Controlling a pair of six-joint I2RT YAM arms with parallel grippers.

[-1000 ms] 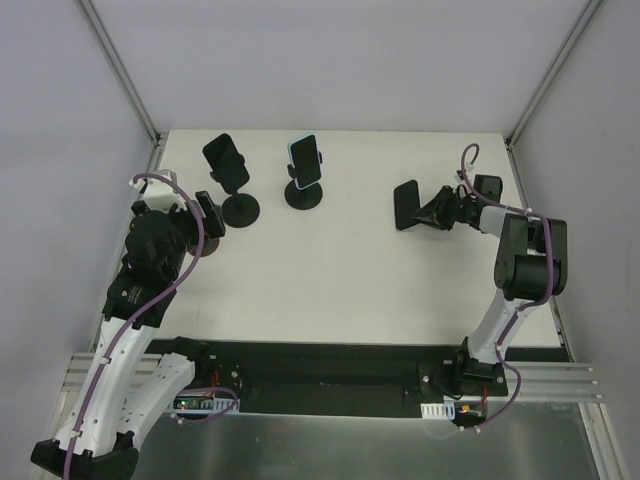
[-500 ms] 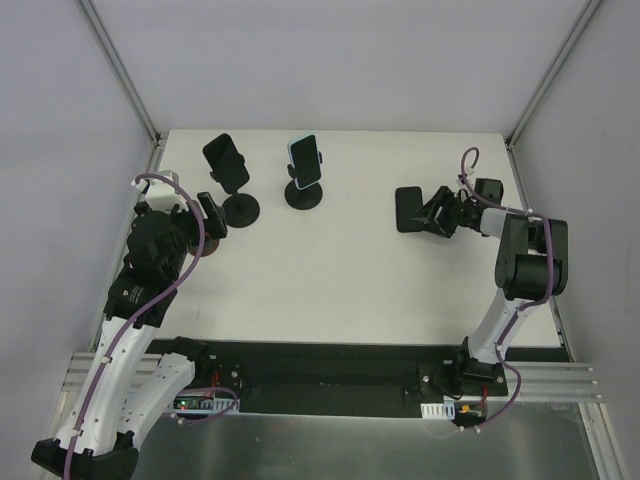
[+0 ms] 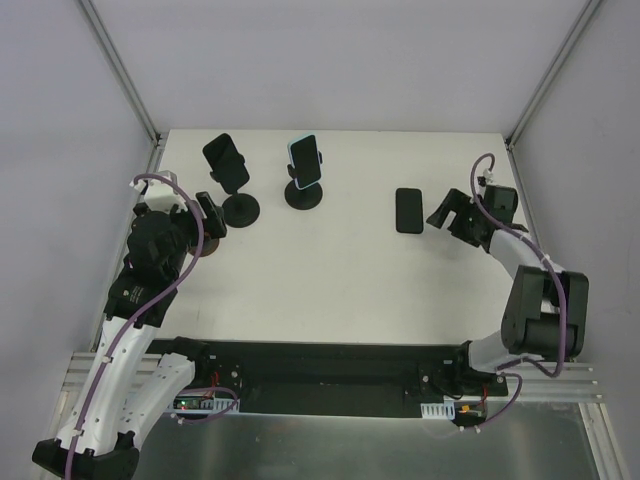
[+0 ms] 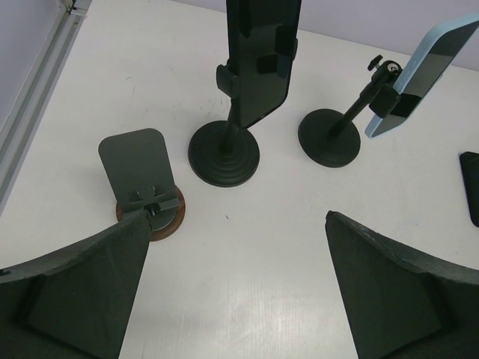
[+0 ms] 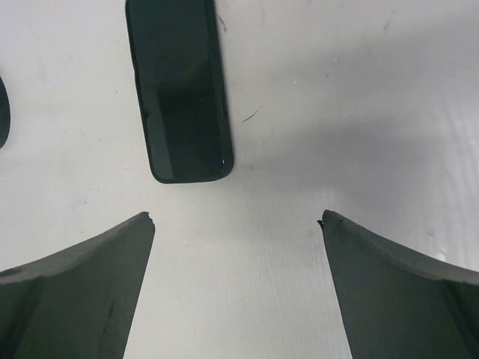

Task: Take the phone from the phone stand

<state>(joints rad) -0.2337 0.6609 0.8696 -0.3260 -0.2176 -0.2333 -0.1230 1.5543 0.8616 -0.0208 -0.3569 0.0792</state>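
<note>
Nearby, we see wide white desk [image 3: 330, 280] between our arms, with room to move. Both the left end effector [image 4: 238, 217] and right end effector [image 5: 236, 217] stand fully open, holding nothing. The black phone [image 5: 179, 90] lies flat on the desk just beyond the right one, just released. Only our left wrist view shows the small stand [image 4: 141, 172] with its upright backplate clearly.
</note>
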